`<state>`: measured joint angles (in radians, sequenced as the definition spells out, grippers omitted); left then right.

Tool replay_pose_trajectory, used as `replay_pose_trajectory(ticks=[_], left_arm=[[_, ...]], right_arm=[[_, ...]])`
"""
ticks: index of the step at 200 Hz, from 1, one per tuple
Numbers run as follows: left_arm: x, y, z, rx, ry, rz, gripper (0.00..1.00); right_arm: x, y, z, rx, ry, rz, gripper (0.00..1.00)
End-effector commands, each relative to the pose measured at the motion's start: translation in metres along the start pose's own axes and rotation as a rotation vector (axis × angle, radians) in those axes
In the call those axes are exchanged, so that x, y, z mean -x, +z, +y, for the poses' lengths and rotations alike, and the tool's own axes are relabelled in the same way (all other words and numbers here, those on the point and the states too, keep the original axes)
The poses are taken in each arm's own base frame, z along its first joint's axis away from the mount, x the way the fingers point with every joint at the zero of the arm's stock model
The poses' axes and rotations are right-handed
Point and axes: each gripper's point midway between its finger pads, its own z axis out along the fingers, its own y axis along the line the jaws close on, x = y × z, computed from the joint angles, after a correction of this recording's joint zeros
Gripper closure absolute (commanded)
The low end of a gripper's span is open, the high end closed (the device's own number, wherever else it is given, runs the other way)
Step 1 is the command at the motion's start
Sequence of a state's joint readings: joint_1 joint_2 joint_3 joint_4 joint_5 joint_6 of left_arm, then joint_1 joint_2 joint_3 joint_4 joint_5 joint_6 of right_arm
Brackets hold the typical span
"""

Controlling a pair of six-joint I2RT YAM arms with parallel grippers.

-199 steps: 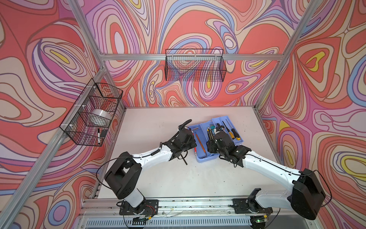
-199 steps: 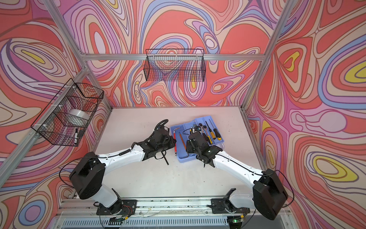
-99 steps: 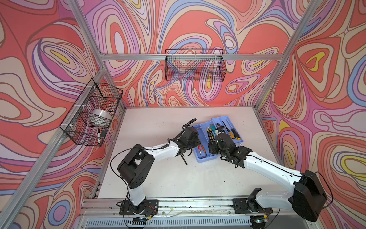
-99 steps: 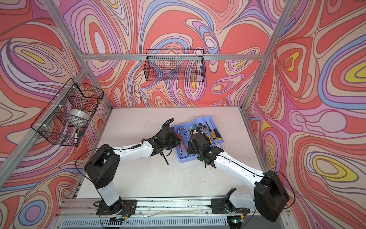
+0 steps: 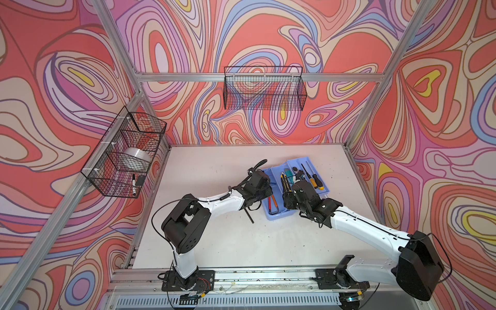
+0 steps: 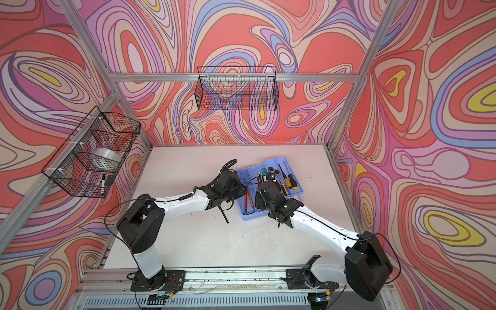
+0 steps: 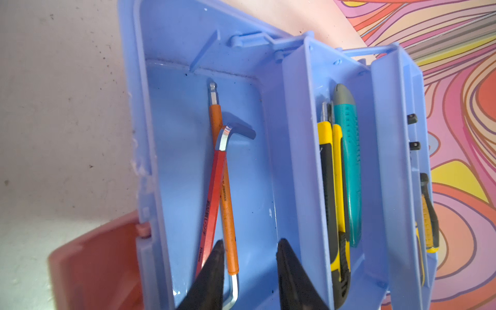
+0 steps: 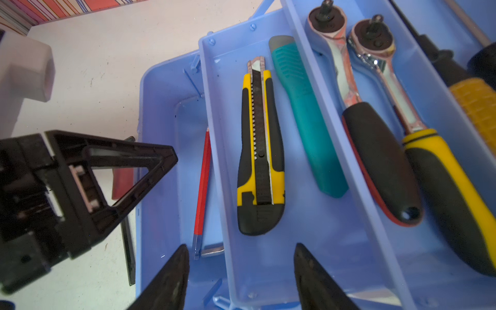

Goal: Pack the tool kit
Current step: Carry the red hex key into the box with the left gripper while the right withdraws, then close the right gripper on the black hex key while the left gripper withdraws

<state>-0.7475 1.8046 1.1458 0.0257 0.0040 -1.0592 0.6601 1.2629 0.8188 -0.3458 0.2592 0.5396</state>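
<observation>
**Left arm** (image 5: 220,205) and **right arm** (image 5: 359,222): white link shells between black, boxy joint housings (image 5: 185,228), each arm on a black base plate (image 5: 188,279). Thin black cables (image 5: 158,214) loop along the links, and a ribbed black hose (image 5: 259,164) arches at the left wrist. Left pincer (image 7: 251,249) and right pincer (image 8: 241,249): black, tapered, triangular fingers (image 8: 171,281).

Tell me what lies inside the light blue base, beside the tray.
A red hex key and an orange hex key lie crossed on its floor. The tray covers the rest of the base; the left gripper hides the red key's lower end.
</observation>
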Motion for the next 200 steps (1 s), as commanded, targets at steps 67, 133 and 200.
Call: replay_pose_trajectory(ticks=[67, 133, 200], left_arm=[[0.018, -0.057, -0.011, -0.047, 0.1, -0.108, 0.15], [0.028, -0.115, 0.066, 0.144, 0.084, -0.275, 0.0], [0.022, -0.158, 0.176, 0.336, -0.092, -0.33, 0.0]], right_arm=[[0.007, -0.003, 0.028, 0.141, -0.054, -0.012, 0.43], [0.001, 0.003, 0.088, 0.247, -0.163, -0.016, 0.46], [-0.038, 0.036, 0.159, 0.277, -0.327, 0.081, 0.52]])
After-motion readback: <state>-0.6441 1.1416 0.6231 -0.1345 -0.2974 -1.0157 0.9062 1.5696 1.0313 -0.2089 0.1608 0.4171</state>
